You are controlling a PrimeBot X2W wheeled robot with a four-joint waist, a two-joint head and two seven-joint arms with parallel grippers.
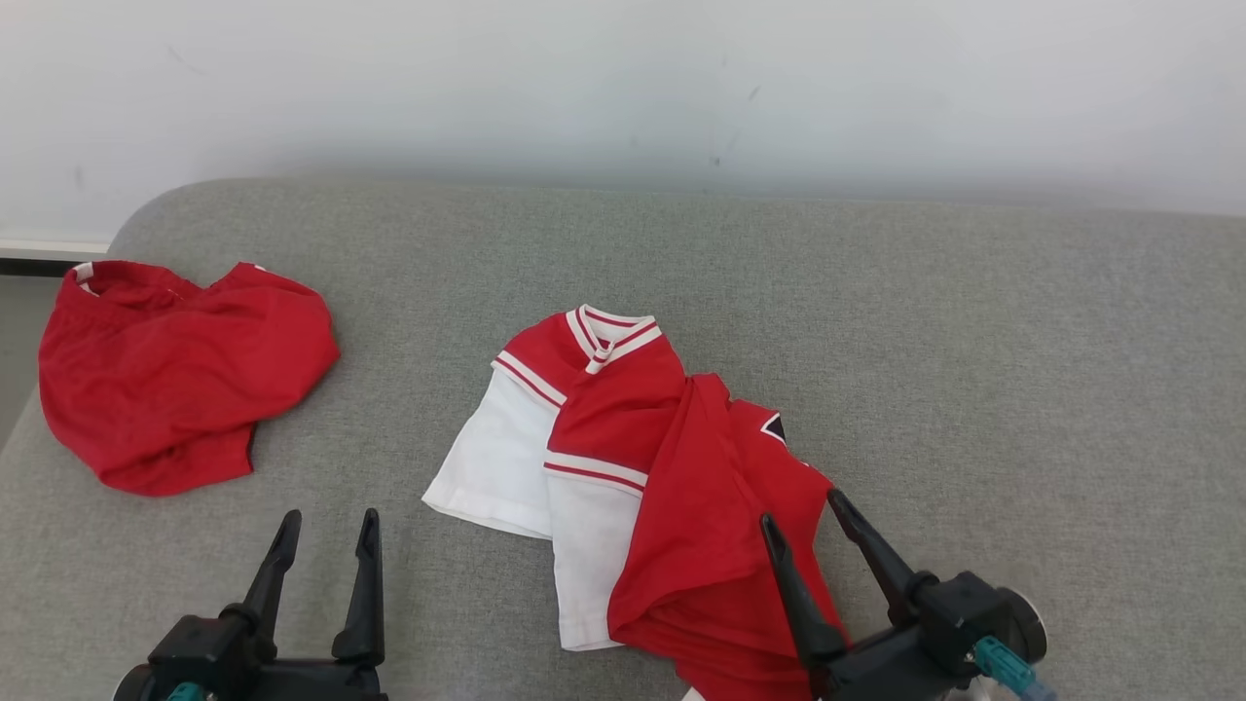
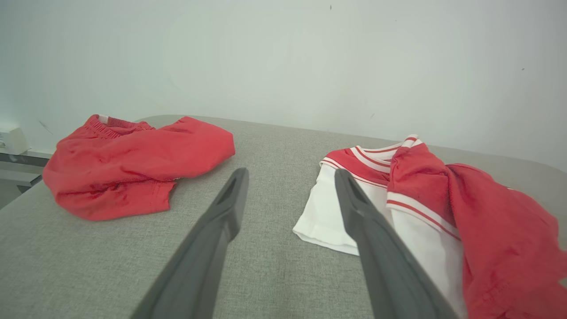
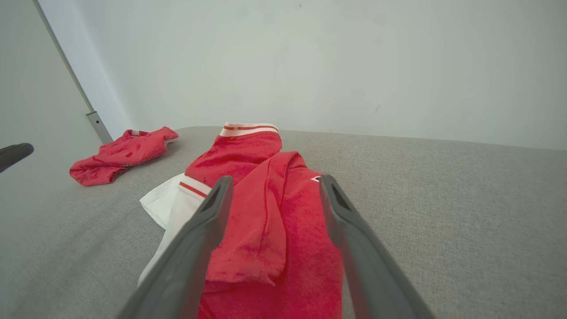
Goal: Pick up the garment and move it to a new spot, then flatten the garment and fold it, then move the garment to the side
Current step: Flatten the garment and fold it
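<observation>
A: Firstly, what bears the goods?

B: One grey padded surface (image 1: pixel 973 389), set against a pale wall (image 1: pixel 623 88). Two lots of cloth lie on it, well apart.

A: Left gripper (image 1: pixel 329 516)?

B: Lower left of the head view. The fingers are spread wide and grasp nothing. They stand over bare grey fabric, with the red shorts (image 1: pixel 175 380) up and to the left of them. Those lie crumpled in the frame's left part, waistband toward the top.

A: Right gripper (image 1: pixel 802 508)?

B: Lower right of the head view. Its fingers also stand wide apart with nothing clamped between them. They lie over the lower red part of the garment (image 1: pixel 604 409). The tips do not touch the cloth.

A: Garment, condition?

B: A red-and-white jersey at the centre of the head view, not flat. The striped collar points toward the top of the frame. One white sleeve with red-striped trim and a white panel are spread to the left. The red cloth is bunched over itself in a ridge running to the lower right. A small dark emblem shows at its right edge.
</observation>
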